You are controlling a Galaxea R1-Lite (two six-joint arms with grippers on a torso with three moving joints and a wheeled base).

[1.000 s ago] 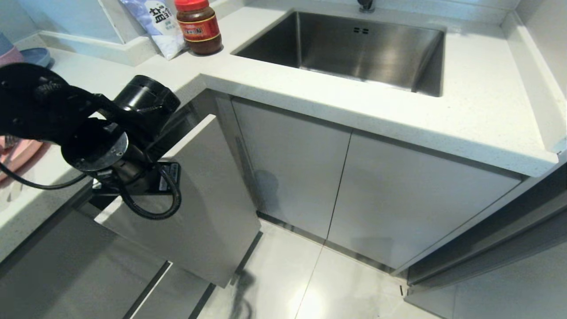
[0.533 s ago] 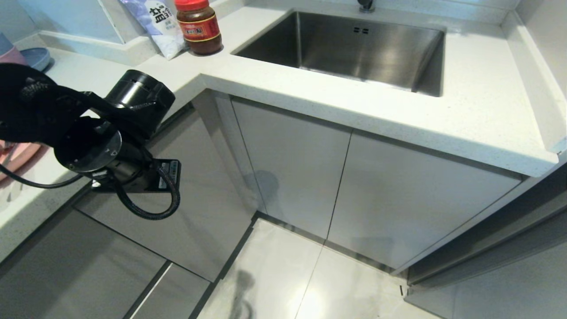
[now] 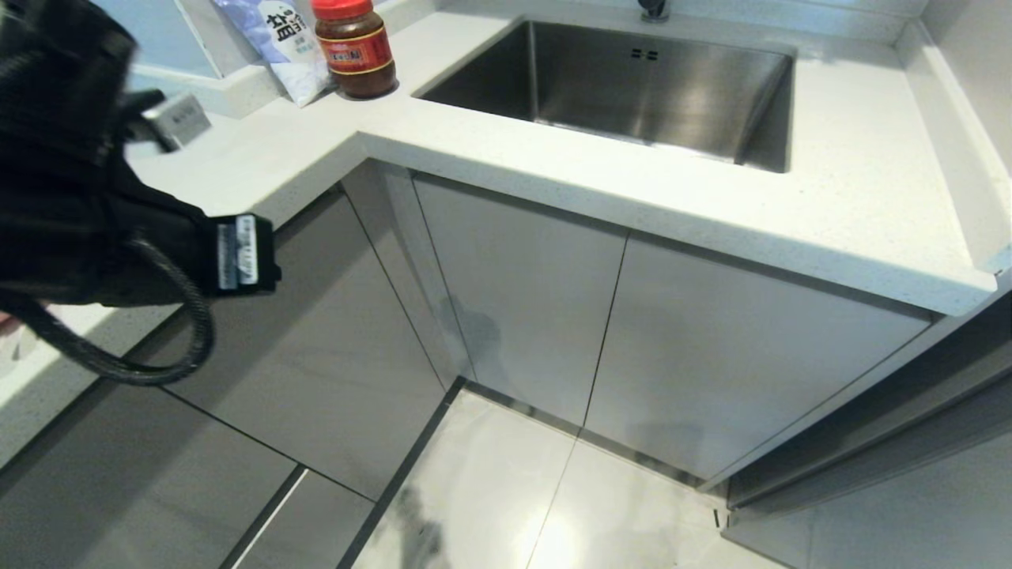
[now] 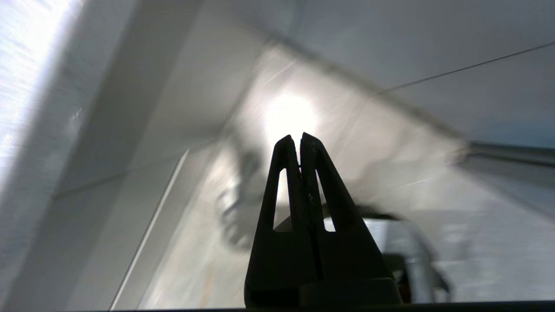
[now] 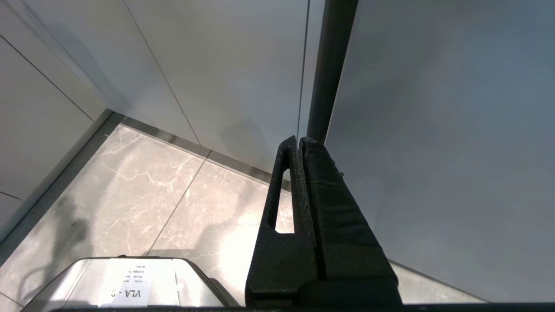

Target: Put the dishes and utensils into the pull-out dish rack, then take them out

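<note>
**Drawer Shut, Both Grippers Holding Nothing**

The left arm (image 3: 87,190) is filling the 9 o'clock side of the head view, big and dark, with a black cable (image 3: 158,348) looping under it. The arm is hanging over the white counter (image 3: 553,166) and the grey drawer front (image 3: 316,340). In the left wrist view, the left gripper (image 4: 300,138) is showing its two black fingers pressed together, with nothing between them. It is pointing down at the shiny floor (image 4: 208,260), which is looking blurry there.

The dish rack is sitting shut inside the cabinet, so only its flat pale-grey front is showing, at 8 o'clock in the head view, level with the cabinet doors (image 3: 632,340) beside it. The wire basket and the tray are hidden behind it. The plate, bowl, chopsticks, fork and spoon are not showing; the arm is covering that part of the counter.

The steel sink (image 3: 632,87) is sitting at 12 o'clock. A jar with a red lid (image 3: 354,47) is standing at 11 o'clock, and a white bag (image 3: 277,43) is leaning just beside it.

In the right wrist view, the right gripper (image 5: 299,141) is hanging low near a grey cabinet panel (image 5: 433,130), above the marble floor tiles (image 5: 151,195). Its fingers are pressed together too, pinching nothing.
</note>
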